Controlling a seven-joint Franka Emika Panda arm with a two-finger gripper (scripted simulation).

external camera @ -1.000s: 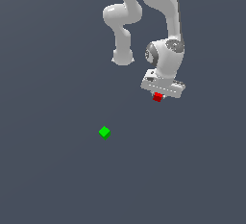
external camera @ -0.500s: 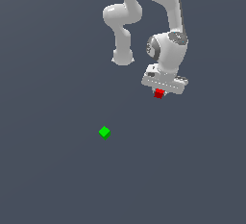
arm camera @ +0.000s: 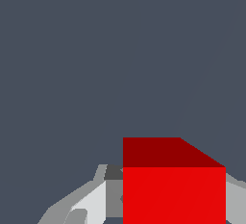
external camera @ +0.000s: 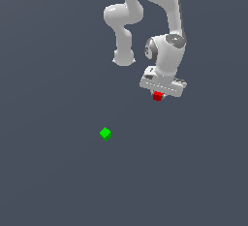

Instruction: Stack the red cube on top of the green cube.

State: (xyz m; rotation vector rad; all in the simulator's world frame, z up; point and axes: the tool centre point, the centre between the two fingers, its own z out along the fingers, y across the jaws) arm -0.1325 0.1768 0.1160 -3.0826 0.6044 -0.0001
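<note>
The red cube (external camera: pixel 157 96) pokes out just under the white gripper (external camera: pixel 160 95) at the upper right of the exterior view. In the wrist view the red cube (arm camera: pixel 174 184) fills the space between the grey fingers (arm camera: pixel 91 200), which are shut on it. The green cube (external camera: pixel 105 133) rests alone on the grey floor, toward the exterior view's left of the gripper and lower in that picture. The wrist view does not show the green cube.
The white arm (external camera: pixel 163 16) rises from the gripper out of the frame's top edge, with an elbow link (external camera: pixel 123 31) hanging to the exterior view's left of it. Plain dark grey floor (external camera: pixel 58 181) surrounds both cubes.
The gripper, with the red cube in it, has drifted slightly toward the exterior view's left and risen a little. The green cube has stayed where it was.
</note>
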